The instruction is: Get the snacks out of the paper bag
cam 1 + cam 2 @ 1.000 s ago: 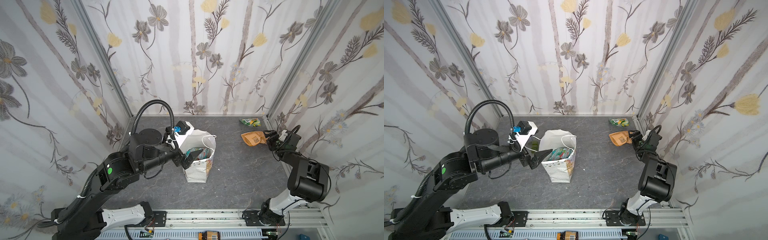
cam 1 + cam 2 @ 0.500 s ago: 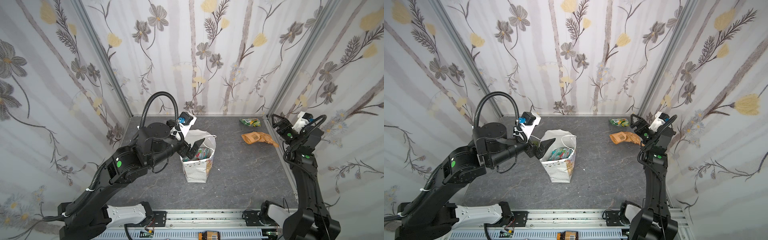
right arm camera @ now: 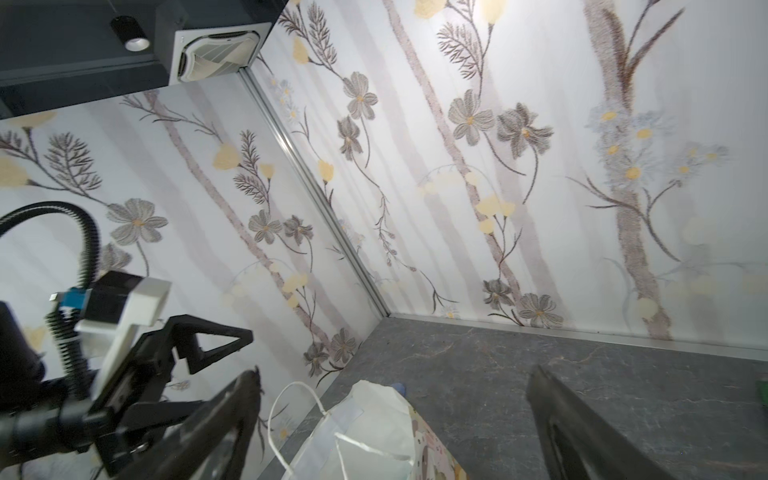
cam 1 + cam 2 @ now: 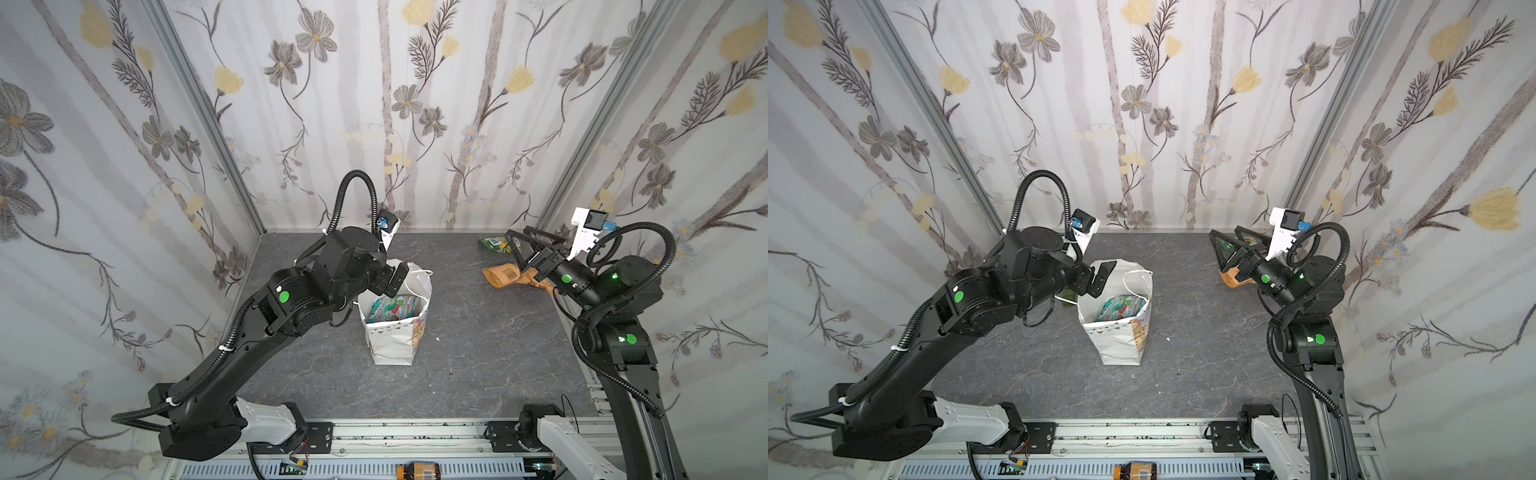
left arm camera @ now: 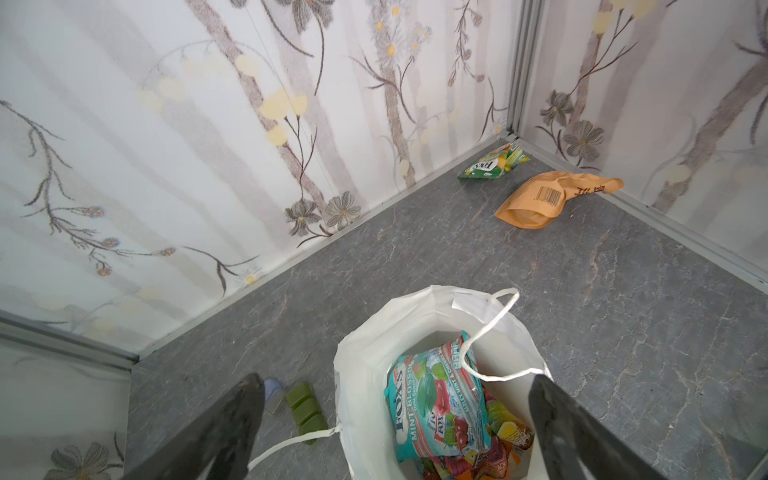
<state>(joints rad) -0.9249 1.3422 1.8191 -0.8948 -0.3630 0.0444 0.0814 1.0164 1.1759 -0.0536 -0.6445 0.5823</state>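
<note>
The white paper bag (image 4: 392, 336) (image 4: 1121, 343) stands upright mid-table, mouth open. Inside it lie snacks: a teal packet (image 5: 436, 407) (image 4: 395, 307) on top of orange and yellow ones (image 5: 507, 436). Two more snacks lie at the back right: a green packet (image 5: 494, 160) (image 4: 492, 243) and a tan-orange pouch (image 5: 540, 199) (image 4: 505, 274). My left gripper (image 4: 392, 280) (image 4: 1102, 277) (image 5: 397, 380) hangs open and empty over the bag's left rim. My right gripper (image 4: 517, 232) (image 4: 1224, 231) (image 3: 395, 372) is open and empty, raised above the pouch and facing the bag (image 3: 374, 419).
A small green block (image 5: 305, 405) and a bluish block (image 5: 272, 392) lie on the floor left of the bag. Flowered walls close in the back and both sides. A metal rail (image 4: 415, 436) runs along the front edge.
My right gripper has lifted off the pouch on the floor and swung up to face the bag. My left gripper has shifted sideways above the bag's rim.
</note>
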